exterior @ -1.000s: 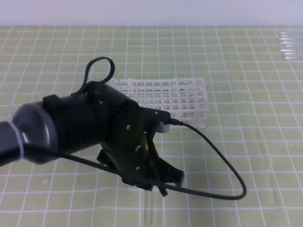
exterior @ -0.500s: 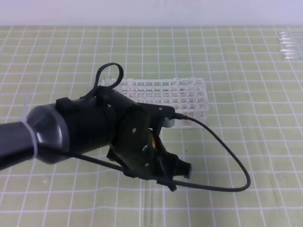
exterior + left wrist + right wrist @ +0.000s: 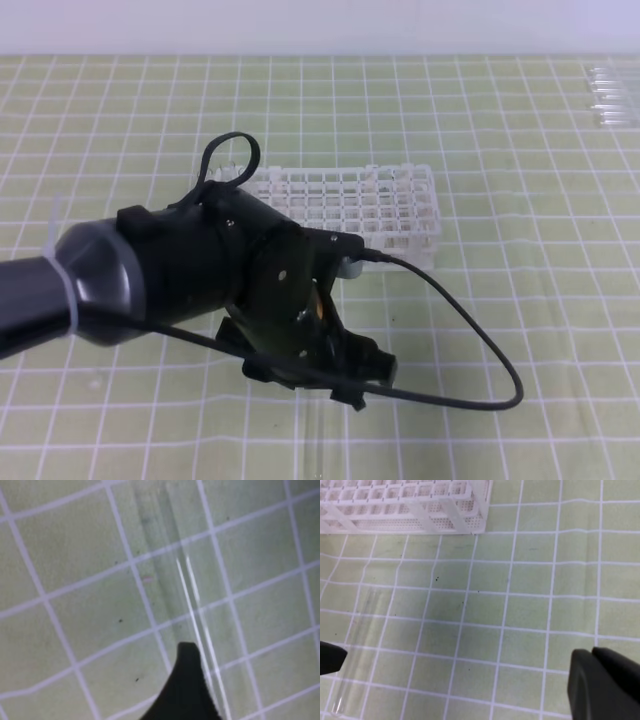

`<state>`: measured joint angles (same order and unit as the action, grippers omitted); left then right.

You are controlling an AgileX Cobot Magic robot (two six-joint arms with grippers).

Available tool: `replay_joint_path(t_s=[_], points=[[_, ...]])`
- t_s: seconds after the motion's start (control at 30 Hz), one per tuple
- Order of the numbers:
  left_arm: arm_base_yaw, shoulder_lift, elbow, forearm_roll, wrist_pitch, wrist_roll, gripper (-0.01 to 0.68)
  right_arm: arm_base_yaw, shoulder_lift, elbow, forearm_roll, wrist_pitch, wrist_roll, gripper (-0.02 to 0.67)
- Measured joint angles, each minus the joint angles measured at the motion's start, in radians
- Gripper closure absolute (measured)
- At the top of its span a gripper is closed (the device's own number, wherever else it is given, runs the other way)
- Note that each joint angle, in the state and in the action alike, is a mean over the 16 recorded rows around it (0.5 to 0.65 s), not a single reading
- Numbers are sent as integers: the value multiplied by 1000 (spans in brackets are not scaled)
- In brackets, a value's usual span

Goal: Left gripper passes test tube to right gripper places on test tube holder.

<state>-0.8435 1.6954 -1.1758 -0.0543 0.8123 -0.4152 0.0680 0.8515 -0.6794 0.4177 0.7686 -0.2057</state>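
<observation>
Left gripper over the tube
Test tube lies flat, axis 12-to-6, just beside one visible jaw; opening unclear, nothing visibly held.

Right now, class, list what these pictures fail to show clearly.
- Left hand: high view, its own wrist hides the jaw gap; wrist view shows one tip only.
- Test tube: high view, upper end under that hand; left wrist view blurs it.
- Right hand: cut by the frame edge; absent from the high view.
- Spare tubes: high view, too small to count.
</observation>
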Motion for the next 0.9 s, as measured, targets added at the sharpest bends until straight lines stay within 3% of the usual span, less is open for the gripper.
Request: replay_joint_path(t_s=[0.3,0.9], points=[[0,-4,1,-26,-23,-30,127,0,0,1,3,-4,0,665],[0,107,1,-2,18,-62,132,0,0,1,6,-5,0,665]])
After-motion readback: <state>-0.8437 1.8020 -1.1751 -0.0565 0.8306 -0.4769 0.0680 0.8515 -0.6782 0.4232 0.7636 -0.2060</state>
